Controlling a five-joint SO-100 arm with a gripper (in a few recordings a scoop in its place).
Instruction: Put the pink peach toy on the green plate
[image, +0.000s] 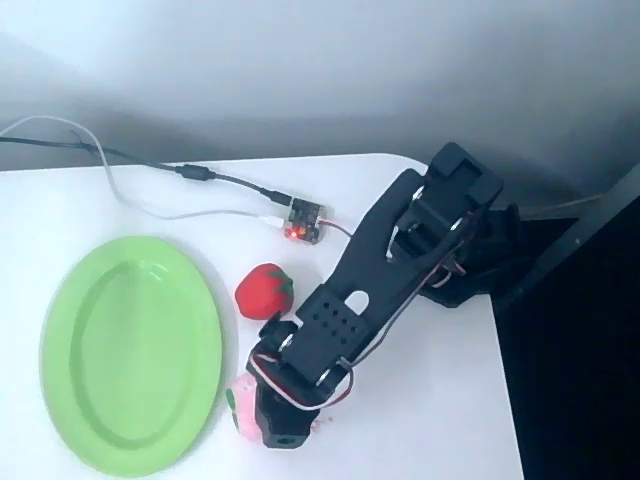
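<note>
- The black arm (400, 270) reaches down across the white table (120, 190), and its gripper (268, 418) sits right on top of the pink peach toy (240, 412) at the lower middle of the overhead view.
- The peach shows as a pale pink sliver with a speck of green leaf on its left side; the rest is hidden under the wrist.
- The jaws themselves are buried beneath the arm's body, so whether they are spread or clamped on the peach cannot be told from here.
- The peach lies just beside the right rim of the green plate (70, 300), on the table, not yet on the plate.
- It looks like plush: likely light and squashy, easy to dent, not slippery. A squeeze across its round middle should hold better than a pinch at the leaf.
- The plate is a smooth, glossy lime oval with a raised rim, hard plastic by the look of it, so the peach must clear that lip.
- A red strawberry toy (264, 290) sits near, above the peach, with a green top, soft as well.
- A small circuit board (305, 222) with cables lies further back.
</note>
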